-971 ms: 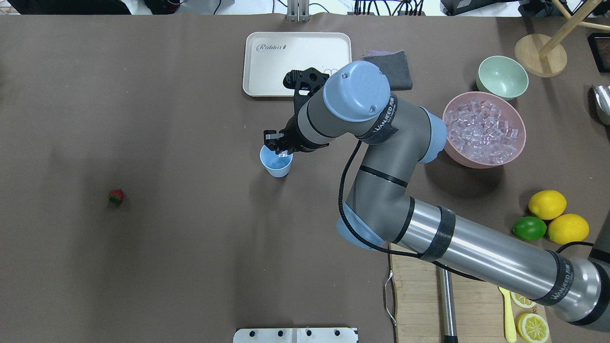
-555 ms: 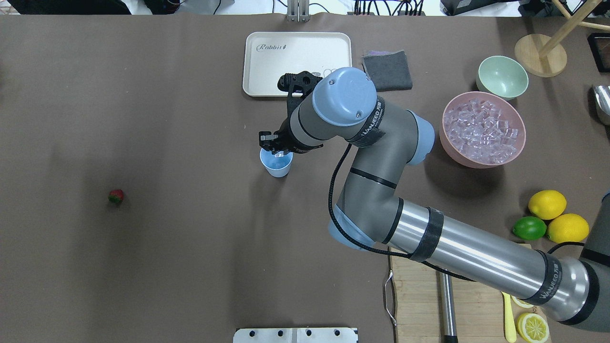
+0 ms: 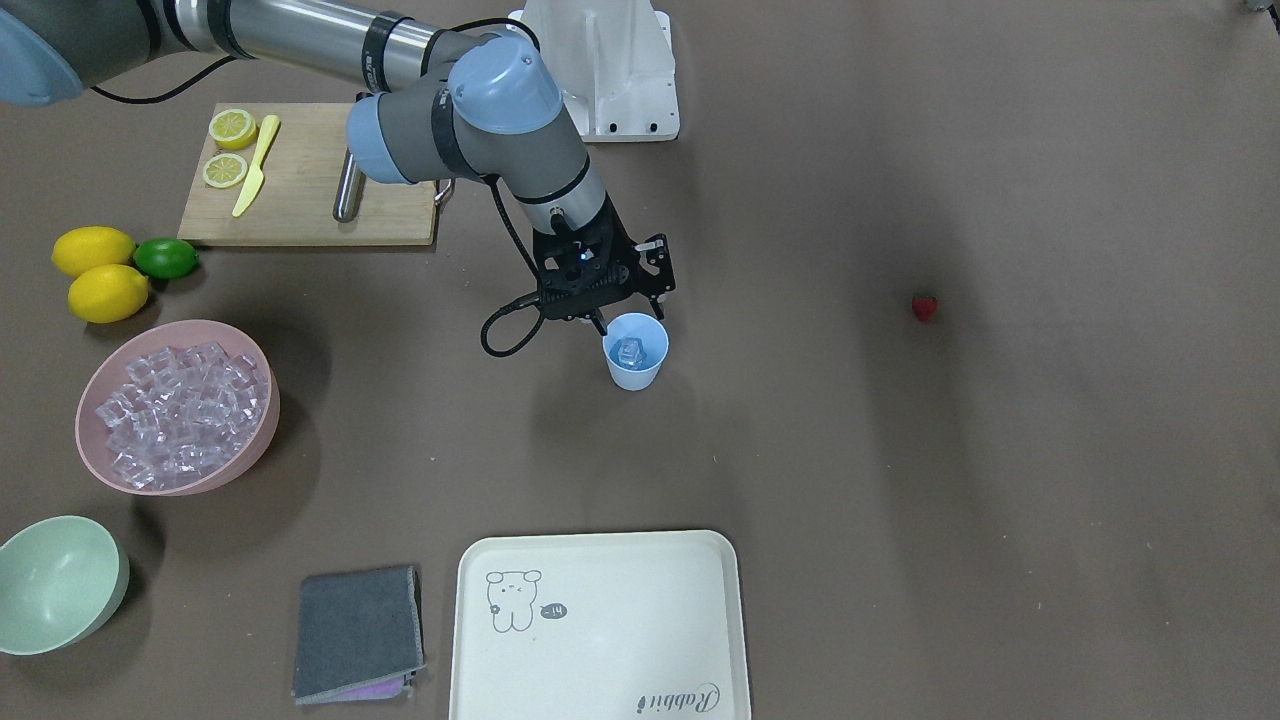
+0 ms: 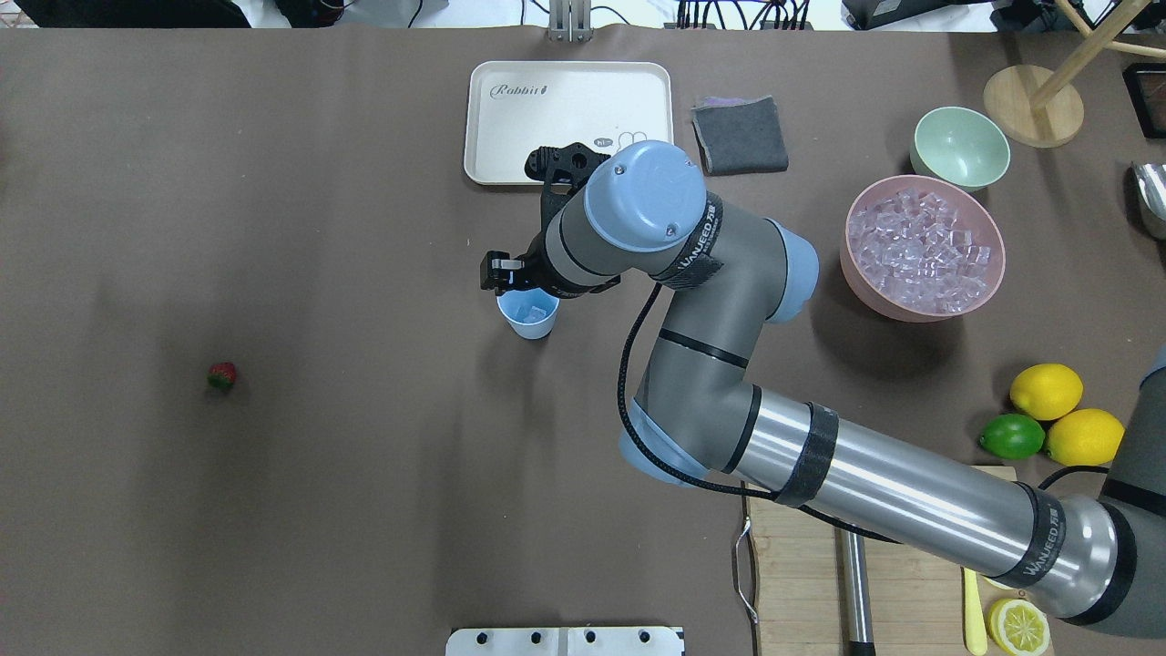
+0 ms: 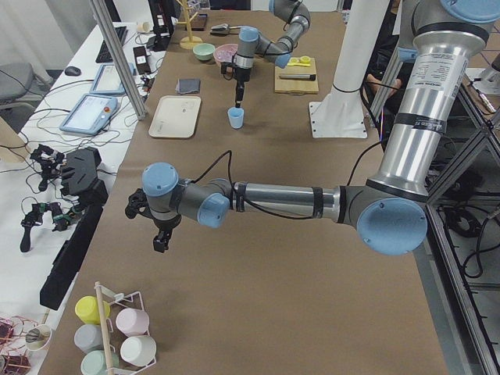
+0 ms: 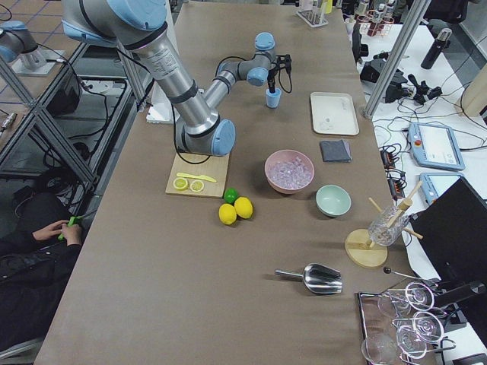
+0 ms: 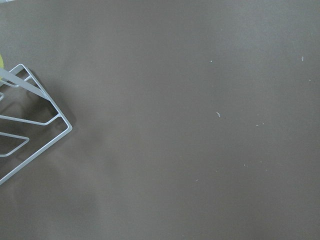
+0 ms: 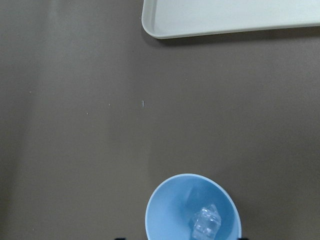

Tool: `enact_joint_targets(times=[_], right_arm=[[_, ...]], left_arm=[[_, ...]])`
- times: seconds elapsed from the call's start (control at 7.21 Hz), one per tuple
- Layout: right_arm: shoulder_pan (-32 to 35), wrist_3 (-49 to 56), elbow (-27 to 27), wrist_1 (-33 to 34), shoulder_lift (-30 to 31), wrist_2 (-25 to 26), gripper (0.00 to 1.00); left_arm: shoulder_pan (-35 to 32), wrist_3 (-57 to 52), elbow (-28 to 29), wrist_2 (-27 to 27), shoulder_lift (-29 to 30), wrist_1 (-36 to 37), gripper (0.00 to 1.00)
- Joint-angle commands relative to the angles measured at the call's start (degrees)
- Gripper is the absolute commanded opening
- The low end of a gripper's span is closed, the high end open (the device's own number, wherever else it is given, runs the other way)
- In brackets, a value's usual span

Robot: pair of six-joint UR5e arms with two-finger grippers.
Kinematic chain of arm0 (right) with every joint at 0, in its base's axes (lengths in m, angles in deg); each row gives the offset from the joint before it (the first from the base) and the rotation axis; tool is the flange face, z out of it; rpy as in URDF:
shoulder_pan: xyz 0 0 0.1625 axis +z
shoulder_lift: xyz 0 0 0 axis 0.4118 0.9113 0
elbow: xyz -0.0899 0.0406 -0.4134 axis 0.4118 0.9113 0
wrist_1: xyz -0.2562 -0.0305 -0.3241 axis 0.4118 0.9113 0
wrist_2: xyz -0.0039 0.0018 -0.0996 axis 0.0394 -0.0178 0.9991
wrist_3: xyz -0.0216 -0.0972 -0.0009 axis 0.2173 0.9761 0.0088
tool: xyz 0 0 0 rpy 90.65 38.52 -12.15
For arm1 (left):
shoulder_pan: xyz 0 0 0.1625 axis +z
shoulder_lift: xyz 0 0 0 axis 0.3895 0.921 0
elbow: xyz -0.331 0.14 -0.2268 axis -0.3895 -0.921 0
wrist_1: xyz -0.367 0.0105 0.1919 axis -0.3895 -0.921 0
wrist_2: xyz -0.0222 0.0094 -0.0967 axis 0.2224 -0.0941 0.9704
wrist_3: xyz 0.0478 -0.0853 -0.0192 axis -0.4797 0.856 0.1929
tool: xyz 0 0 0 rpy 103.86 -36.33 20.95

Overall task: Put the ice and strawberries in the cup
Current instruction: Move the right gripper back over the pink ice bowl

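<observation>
The light-blue cup [image 4: 528,314] stands upright mid-table, also in the front view [image 3: 636,362] and the right wrist view [image 8: 175,210]. One clear ice cube [image 3: 628,350] lies inside it, seen too in the right wrist view [image 8: 205,225]. My right gripper [image 3: 630,315] hangs just above the cup's robot-side rim, open and empty. More ice [image 4: 922,244] fills the pink bowl [image 4: 861,273] at right. The red strawberry [image 4: 221,375] lies alone on the table far left. My left gripper [image 5: 158,242] shows only in the left side view, far from the cup; I cannot tell its state.
A cream tray [image 4: 569,118] and a grey cloth [image 4: 740,135] lie beyond the cup. A pale green bowl [image 4: 960,146], lemons [image 4: 1046,390], a lime [image 4: 1011,437] and a cutting board [image 4: 792,565] are at right. A wire rack [image 7: 30,125] is under the left wrist.
The right gripper held an ice cube over the cup; it has let go and the cube now lies in the cup. The arm has shifted slightly left.
</observation>
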Motion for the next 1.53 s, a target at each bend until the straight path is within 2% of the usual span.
enact_joint_targets(times=[0.0,0.14,0.28,0.42,0.55,0.83,0.97,1.11,1.25,1.39], right_arm=[[6.89,-0.62,-1.46,0.65,0.84,-8.64,0.99],[13.03,0.33,-2.95,0.65,4.85,-14.89,0.99],[18.4,3.91,-3.05,0.65,9.16,-18.78,0.99],[22.63,10.56,-3.14,2.57,13.9,-19.78,0.99],[26.67,19.15,-3.4,7.2,17.69,-20.05,0.99],[31.52,28.69,-4.63,8.91,26.82,-20.23,0.99],[32.77,29.51,-4.2,9.09,29.13,-20.31,0.99],[33.13,29.17,-4.45,10.31,28.98,-20.23,0.99],[32.52,28.91,-6.89,17.02,27.32,-19.36,0.99],[30.6,28.73,-10.14,20.83,26.78,-18.39,0.99]], left_arm=[[0.0,0.0,-0.08,0.0,-0.08,-0.09,0.98],[0.0,0.0,-0.26,0.0,-0.17,-0.09,0.98],[0.0,0.0,-0.43,0.09,-0.09,-0.09,0.98],[0.0,0.0,-0.61,0.09,0.18,0.0,0.98],[0.0,0.09,-0.79,0.09,0.35,0.0,0.98],[0.0,0.17,-1.14,0.09,0.35,0.0,0.98],[0.0,0.17,-1.05,0.09,0.35,0.0,0.98],[0.0,0.17,-0.96,0.09,0.35,0.0,0.98],[0.09,0.09,-0.88,0.0,0.35,0.0,0.98],[0.09,0.09,-0.96,0.09,0.35,0.0,0.98]])
